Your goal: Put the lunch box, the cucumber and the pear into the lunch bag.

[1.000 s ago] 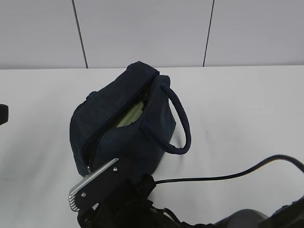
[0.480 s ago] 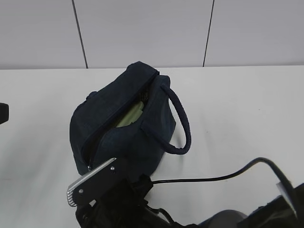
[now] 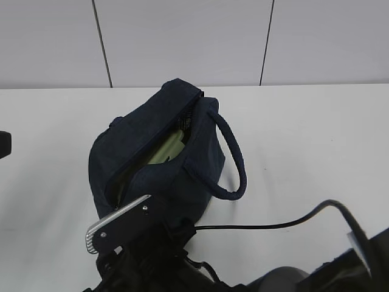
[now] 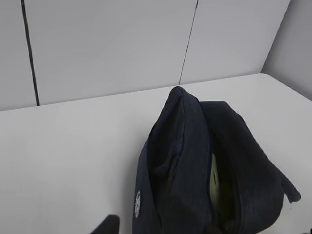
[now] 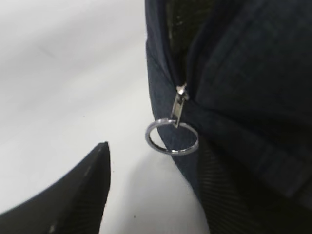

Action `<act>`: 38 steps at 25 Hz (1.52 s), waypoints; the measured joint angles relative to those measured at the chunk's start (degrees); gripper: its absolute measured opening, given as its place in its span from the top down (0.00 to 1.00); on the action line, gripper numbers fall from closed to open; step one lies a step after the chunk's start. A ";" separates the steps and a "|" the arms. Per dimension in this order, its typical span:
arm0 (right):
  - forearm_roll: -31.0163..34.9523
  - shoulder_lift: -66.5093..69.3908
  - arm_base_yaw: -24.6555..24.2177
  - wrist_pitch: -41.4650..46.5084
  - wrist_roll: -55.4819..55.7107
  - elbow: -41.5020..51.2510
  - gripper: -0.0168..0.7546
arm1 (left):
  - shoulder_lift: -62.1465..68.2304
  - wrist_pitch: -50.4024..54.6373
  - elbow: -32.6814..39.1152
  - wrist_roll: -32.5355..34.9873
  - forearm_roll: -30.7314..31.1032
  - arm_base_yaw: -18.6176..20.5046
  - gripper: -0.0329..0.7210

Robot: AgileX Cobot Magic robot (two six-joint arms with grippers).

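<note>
**Exterior view: bag packed as far as can be seen, right gripper at the zipper end**

Exterior view shows the bag [image 3: 159,159] lying on the white table [image 3: 316,140], its top slit open along the zipper, with the box [image 3: 163,150] inside; only a strip of its pale green lid shows through the gap. The cucumber and the pear are nowhere on the table, so they are probably in the bag as well, though the opening is too dark and narrow to confirm it. The handle [image 3: 233,159] loops out to the bag's right side.

The right gripper [image 3: 118,224] sits at the near end of the bag, one silver-edged finger lying just by the bottom of the zipper line. Its wrist camera shows the metal ring pull [image 5: 172,138] hanging free off the slider, with one dark finger [image 5: 73,195] apart from it to the lower left. The jaws stand well apart and hold nothing. The left gripper [image 4: 108,225] shows only as a dark tip at the edge of its own view, beside the bag; it is part open and nothing can be seen in its grasp.

My reading is that loading is finished or nearly so. If closing the bag follows, the right gripper already has the ring between its open fingers and mainly needs to close on that thin, free-swinging loop; the soft fabric will likely need bracing by the left arm.
</note>
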 joint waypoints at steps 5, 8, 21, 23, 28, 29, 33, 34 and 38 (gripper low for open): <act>0.00 1.39 0.00 0.00 -0.75 -2.55 0.40 | 0.00 -0.05 0.00 0.00 0.00 0.00 0.54; 0.64 1.52 0.00 0.00 -1.16 -2.55 0.40 | 0.00 -0.05 0.00 0.00 0.00 0.00 0.54; 6.43 1.52 0.00 0.72 -6.38 -2.64 0.61 | 0.00 -0.05 0.00 0.00 0.00 0.00 0.54; 6.43 1.52 0.00 0.72 -6.38 -2.64 0.65 | 0.00 -0.05 0.00 0.00 0.00 0.00 0.54; 6.53 1.52 0.00 0.72 -6.87 -2.64 0.69 | 0.00 -0.05 0.00 0.00 0.00 0.00 0.54; 6.53 1.52 0.00 0.72 -6.86 -2.64 0.71 | 0.00 -0.05 0.00 0.00 0.00 0.00 0.54; 6.68 1.52 0.00 0.72 -7.11 -2.64 0.93 | 0.00 -0.05 0.00 0.00 0.00 0.00 0.55; 6.85 1.52 0.00 0.72 -7.38 -2.64 0.97 | 0.00 -0.05 0.00 0.00 0.00 0.00 0.55; 7.40 1.52 0.00 0.72 -8.46 -2.64 0.98 | 0.00 -0.05 0.00 0.00 0.00 0.00 0.55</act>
